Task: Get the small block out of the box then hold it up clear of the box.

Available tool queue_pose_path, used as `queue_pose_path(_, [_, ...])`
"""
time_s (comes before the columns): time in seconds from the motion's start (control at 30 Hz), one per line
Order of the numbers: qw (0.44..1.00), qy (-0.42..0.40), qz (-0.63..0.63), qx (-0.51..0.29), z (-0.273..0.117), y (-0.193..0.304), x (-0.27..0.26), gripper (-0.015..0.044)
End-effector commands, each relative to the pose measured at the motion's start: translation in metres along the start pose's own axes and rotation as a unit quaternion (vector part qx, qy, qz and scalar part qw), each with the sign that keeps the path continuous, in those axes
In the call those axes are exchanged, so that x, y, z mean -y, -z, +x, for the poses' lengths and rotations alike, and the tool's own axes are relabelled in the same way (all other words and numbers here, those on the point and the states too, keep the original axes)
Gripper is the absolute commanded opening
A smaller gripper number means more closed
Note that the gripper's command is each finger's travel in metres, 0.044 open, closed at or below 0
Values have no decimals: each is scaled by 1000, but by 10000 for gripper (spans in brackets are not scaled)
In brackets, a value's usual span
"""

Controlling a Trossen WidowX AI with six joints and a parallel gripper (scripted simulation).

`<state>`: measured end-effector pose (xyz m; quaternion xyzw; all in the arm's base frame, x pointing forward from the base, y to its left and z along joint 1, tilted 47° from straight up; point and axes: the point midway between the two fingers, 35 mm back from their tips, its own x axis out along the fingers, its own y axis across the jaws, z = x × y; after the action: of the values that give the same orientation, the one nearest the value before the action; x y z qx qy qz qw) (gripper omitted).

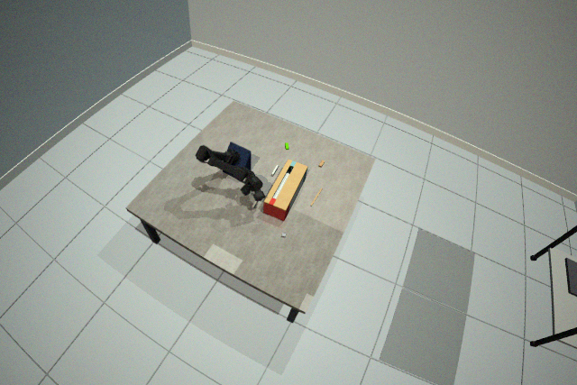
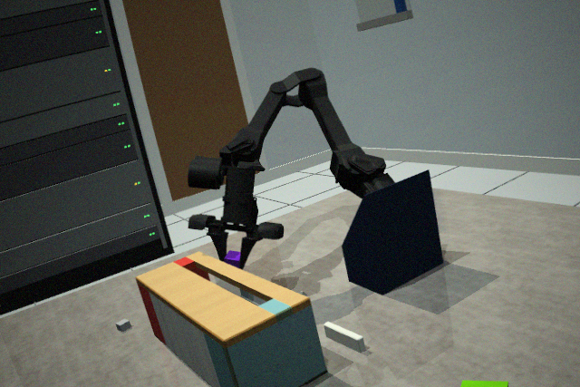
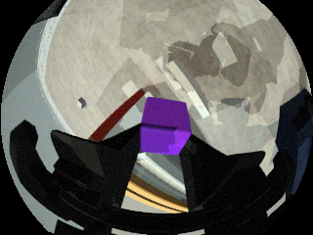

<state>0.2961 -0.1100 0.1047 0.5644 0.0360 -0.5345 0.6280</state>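
Note:
The purple block (image 2: 232,258) (image 3: 165,124) is held between the two fingertips, raised above the table. My gripper (image 2: 232,263) (image 3: 160,130) is shut on it. In the top view the gripper (image 1: 259,201) is close beside the box's red end, on the robot's side, and the block cannot be made out. The box (image 1: 294,185) (image 2: 197,300) stands upright with a wooden top, a long slot, a red end and a teal end. In the exterior view the block shows just behind the top's red end, with little sideways gap. The red wall (image 3: 117,116) shows left of the block in the wrist view.
A white bar (image 1: 275,169) (image 2: 343,336) lies between box and navy panel (image 2: 398,233). A small grey cube (image 1: 283,234) (image 2: 122,324) (image 3: 81,103) lies past the red end. A green piece (image 1: 287,145), an orange-brown piece (image 1: 321,163) and a thin stick (image 1: 316,197) also lie on the table.

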Motion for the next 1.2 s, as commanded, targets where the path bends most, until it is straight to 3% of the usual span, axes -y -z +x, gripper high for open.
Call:
queue_pose_path(0.0, [997,1,-74,2,-4,3,3,0])
queue_pose_path(0.57, [912,11,-410,13,-18,9,14,0])
queue_pose_path(1.17, [701,23,-712,22,-33,13,24,0])
